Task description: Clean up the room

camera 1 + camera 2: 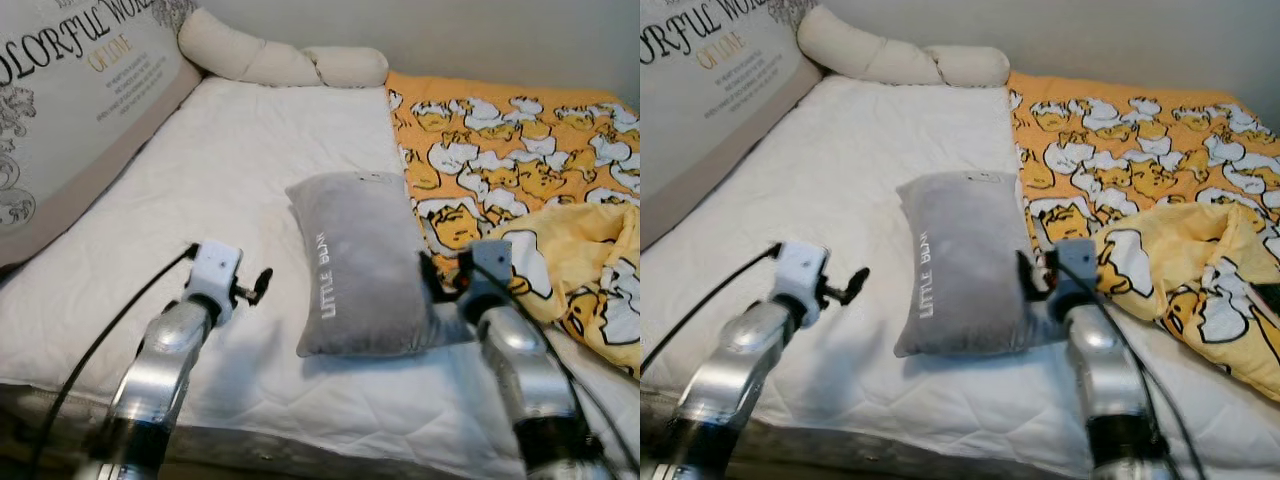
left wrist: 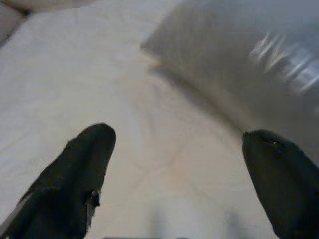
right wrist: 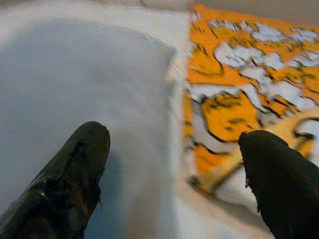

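I am holding my right tool wide open and empty, straddling the near right edge of the grey pillow. My left tool is also gaping empty above the white mattress, just left of the pillow. The pillow is lying mid-bed, its long axis running near to far, beside the orange blanket. The right arm is nearer.

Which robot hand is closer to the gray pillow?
The right. The right gripper is at the gray pillow's near right corner, one finger over it. The left gripper hangs over the white sheet, left of it.
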Robot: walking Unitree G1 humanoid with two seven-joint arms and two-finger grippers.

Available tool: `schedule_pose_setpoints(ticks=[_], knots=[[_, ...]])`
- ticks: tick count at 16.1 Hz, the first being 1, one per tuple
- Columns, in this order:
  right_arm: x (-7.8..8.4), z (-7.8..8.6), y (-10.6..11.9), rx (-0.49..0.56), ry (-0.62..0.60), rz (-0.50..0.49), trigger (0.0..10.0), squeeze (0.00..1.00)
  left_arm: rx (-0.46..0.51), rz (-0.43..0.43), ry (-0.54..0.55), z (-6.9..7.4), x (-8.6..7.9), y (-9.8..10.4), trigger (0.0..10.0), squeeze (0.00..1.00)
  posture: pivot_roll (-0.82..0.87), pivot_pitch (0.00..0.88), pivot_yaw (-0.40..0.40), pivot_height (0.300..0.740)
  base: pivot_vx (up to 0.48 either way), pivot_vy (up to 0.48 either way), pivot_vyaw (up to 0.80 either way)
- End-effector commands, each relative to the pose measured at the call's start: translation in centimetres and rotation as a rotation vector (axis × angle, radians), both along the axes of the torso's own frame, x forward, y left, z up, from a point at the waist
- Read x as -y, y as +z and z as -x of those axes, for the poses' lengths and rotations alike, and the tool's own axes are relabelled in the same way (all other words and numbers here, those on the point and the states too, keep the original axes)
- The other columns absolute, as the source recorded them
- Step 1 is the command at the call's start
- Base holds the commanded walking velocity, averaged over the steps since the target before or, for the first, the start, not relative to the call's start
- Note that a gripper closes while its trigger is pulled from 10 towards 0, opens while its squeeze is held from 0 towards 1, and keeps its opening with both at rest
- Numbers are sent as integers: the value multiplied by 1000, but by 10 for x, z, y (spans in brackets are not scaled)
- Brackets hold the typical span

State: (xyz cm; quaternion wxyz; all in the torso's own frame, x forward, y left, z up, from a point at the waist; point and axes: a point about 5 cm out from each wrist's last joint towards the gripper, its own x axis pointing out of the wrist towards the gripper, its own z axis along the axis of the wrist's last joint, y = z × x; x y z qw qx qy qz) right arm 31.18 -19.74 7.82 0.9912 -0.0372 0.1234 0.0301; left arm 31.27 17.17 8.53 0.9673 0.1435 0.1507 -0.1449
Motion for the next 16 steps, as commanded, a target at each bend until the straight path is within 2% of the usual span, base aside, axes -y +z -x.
schedule_pose_setpoints(ticks=[1, 3, 4, 5, 7, 9, 10, 11, 13, 16], knots=[[9, -5, 0, -33, -28, 34, 10000, 0, 10, -65, -9, -11, 1, 2, 10000, 0, -26, 0, -22, 740, 0, 0, 0], [21, -16, -2, -93, -35, 167, 10000, 0, -26, -168, -69, -30, 10, 2, 10000, 0, -33, 0, -16, 740, 0, 0, 0], [26, -19, -7, -158, -31, 229, 10000, 0, -89, -230, -125, -33, 21, -8, 10000, 0, -46, 0, -6, 740, 0, 0, 0], [24, -17, -16, -232, 31, 311, 10000, 0, -147, -272, -185, -31, 30, -19, 10000, 0, -49, 0, -5, 740, 0, 0, 0], [17, -14, -25, -288, 118, 377, 10000, 0, -208, -315, -248, -26, 40, -31, 10000, 0, -49, 0, -6, 740, 0, 0, 0], [-2, -12, -29, -290, 190, 259, 10000, 0, -255, -329, -344, -20, 55, -41, 10000, 0, -47, 0, -9, 740, 0, 0, 0], [-15, -13, -28, -275, 237, 157, 10000, 0, -257, -310, -385, -19, 64, -42, 10000, 0, -47, 0, -7, 740, 0, 0, 0], [-30, -13, -23, -245, 301, 61, 10000, 0, -247, -233, -428, -19, 74, -39, 10000, 0, -47, 0, -7, 740, 0, 0, 0], [-37, -14, -17, -222, 323, -11, 10000, 0, -237, -149, -417, -22, 75, -32, 10000, 0, -44, 0, -9, 740, 0, 0, 0], [-46, -11, -9, -199, 366, -114, 10000, 0, -192, -105, -430, -29, 63, -19, 10000, 0, -37, 0, -17, 740, 0, 0, 0]])
